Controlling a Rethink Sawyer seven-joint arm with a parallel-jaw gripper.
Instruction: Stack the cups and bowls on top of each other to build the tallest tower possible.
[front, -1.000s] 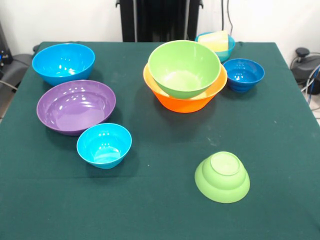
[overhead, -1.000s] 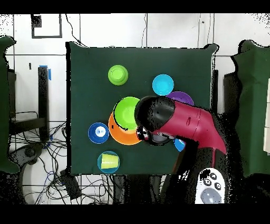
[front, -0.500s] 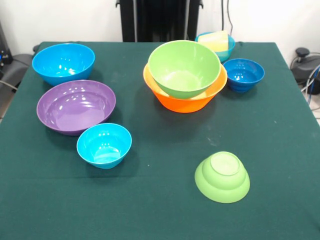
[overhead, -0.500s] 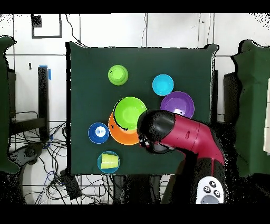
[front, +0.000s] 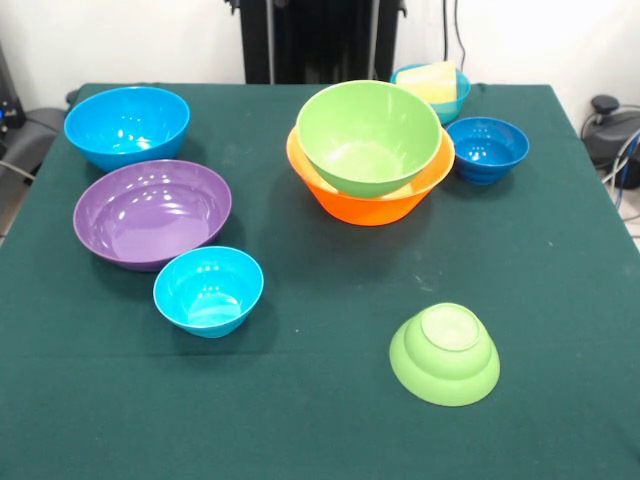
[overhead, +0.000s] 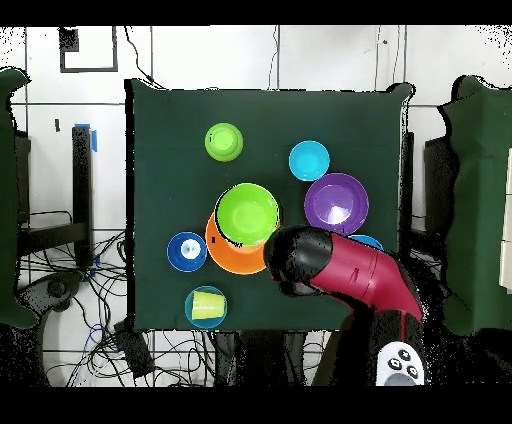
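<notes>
While the red and black arm (overhead: 345, 272) shows only in the overhead view, bent over the counter's robot-side edge, its end effector is hidden beneath the arm's bulk, so whether it is released or clenched cannot be told. Across the green-clothed counter (front: 320, 420) in the front view, going left to right: a large glossy blue plastic bowl (front: 127, 126) stands upright at the far left, with a large purple plastic bowl (front: 152, 212) just in front of it. Near the purple one sits a small light blue plastic bowl (front: 208, 290). At the middle, a large lime green plastic bowl (front: 368, 136) nests inside a large orange plastic bowl (front: 370, 195). Toward the camera, a small lime green plastic bowl (front: 444, 353) lies upside down, well apart. Behind, a pale yellow translucent tumbler (front: 430, 80) seems to lie in another light blue bowl (front: 458, 92), and a small dark blue plastic bowl (front: 487, 149) stands beside the orange one.
</notes>
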